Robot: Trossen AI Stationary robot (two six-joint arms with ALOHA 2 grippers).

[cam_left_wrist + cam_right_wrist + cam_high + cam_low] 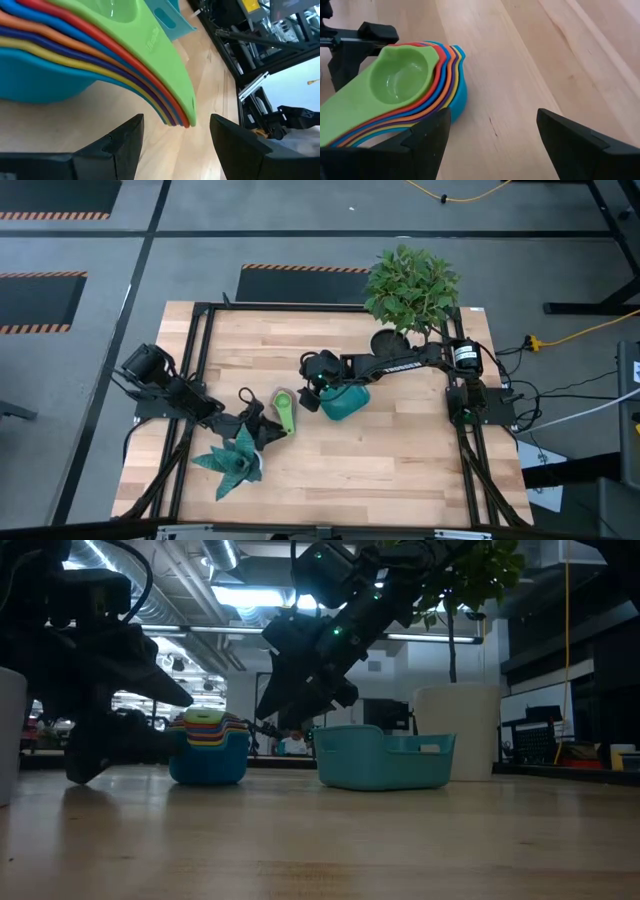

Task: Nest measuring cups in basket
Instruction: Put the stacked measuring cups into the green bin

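The measuring cups are nested in one stack [283, 402], the green one on top and the light blue one at the bottom, resting on the table left of the teal basket [346, 403]. Their handles fan toward the near side. My left gripper [176, 122] is open at table height, a finger on either side of the handle ends [186, 119] without touching them. My right gripper [493, 114] is open and hovers between the stack [405, 95] and the basket [385, 755], well above the table [288, 708].
A leafy green plant [412, 285] stands at the far right corner, with a white pot [455, 730] behind the basket. A teal spiky plant [232, 460] lies near my left gripper at the near-left. Bare wood lies toward the near right.
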